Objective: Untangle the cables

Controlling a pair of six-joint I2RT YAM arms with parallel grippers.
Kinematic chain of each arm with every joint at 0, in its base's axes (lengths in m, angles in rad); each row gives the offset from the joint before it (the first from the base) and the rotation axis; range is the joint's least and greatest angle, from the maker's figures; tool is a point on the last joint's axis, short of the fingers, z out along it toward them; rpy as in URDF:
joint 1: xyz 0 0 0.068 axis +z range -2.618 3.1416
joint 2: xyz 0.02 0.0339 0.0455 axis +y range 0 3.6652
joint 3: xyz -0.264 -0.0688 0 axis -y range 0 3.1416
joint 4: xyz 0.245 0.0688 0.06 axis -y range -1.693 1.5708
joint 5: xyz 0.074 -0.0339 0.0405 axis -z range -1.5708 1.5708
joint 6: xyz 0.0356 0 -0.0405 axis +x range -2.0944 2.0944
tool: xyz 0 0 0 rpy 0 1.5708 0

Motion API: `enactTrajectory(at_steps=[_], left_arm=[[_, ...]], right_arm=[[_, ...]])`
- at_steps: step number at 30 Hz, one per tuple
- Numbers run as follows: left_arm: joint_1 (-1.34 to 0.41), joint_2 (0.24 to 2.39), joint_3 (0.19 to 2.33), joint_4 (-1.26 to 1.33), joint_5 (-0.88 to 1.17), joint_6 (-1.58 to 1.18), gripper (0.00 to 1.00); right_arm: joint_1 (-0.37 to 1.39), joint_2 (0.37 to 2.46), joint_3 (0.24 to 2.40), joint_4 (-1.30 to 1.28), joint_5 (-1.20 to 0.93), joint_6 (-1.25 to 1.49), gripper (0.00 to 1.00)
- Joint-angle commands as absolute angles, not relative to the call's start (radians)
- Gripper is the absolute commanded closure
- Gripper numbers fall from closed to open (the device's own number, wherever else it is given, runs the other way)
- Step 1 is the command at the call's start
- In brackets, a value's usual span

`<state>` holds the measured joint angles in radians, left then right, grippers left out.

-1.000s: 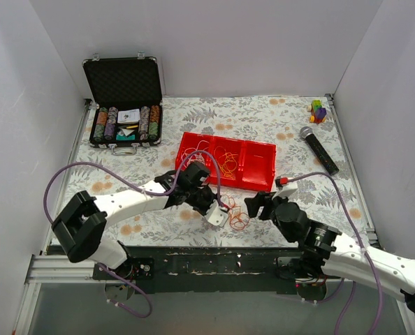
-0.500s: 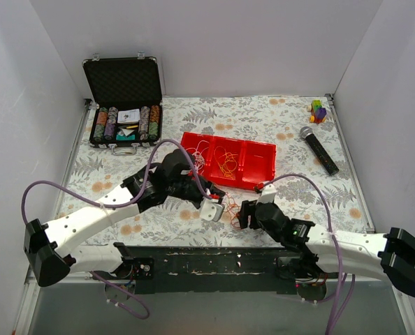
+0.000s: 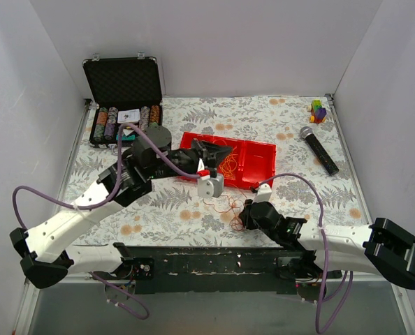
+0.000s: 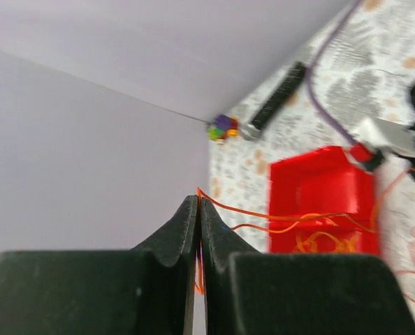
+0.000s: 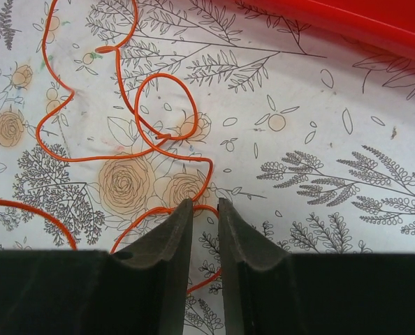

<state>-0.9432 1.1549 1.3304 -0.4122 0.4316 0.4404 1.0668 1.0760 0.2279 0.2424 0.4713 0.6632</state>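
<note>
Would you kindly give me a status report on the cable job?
Left hand shut on orange wire, above the red bin. Right hand slightly open, astride an orange loop on the table. Nothing blocking.

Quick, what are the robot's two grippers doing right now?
Left gripper: closed, pinching an orange cable.
Right gripper: slightly open, straddling another orange strand.

Lifted the left gripper (image 3: 228,149) off the front of the bench (image 3: 298,139) and carried it back over the red tray (image 3: 260,162), fingers (image 4: 183,230) pinched on an orange cable (image 3: 230,208), now stretched upward. Swung that arm's elbow far out leftward. Lowered the right gripper (image 3: 243,219) to the bench at the cable's loose loops, forearm laid flat and stretched rightward.
</note>
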Motion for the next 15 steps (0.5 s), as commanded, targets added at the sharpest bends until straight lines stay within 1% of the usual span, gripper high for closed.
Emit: enactTrajectory(at_steps=[1,4,7,11,15], left_arm=[[-0.948,1.104,1.434,-0.217,0.336,0.455,1.00],[-0.948,1.106,1.491,-0.114,0.273,0.506,1.00],[-0.948,1.101,1.502,0.050,0.206,0.625,1.00],[-0.948,1.124,1.563,0.169,0.157,0.730,1.00],[-0.948,1.157,1.621,0.286,0.137,0.793,1.00]], right_arm=[[1.068,1.086,0.216,0.192,0.452,0.690,0.76],[1.068,1.089,0.216,0.160,0.465,0.698,0.86],[1.069,1.091,0.221,0.121,0.483,0.721,0.94],[1.069,1.065,0.210,0.095,0.497,0.749,0.99],[1.069,1.035,0.204,0.063,0.520,0.772,0.99]])
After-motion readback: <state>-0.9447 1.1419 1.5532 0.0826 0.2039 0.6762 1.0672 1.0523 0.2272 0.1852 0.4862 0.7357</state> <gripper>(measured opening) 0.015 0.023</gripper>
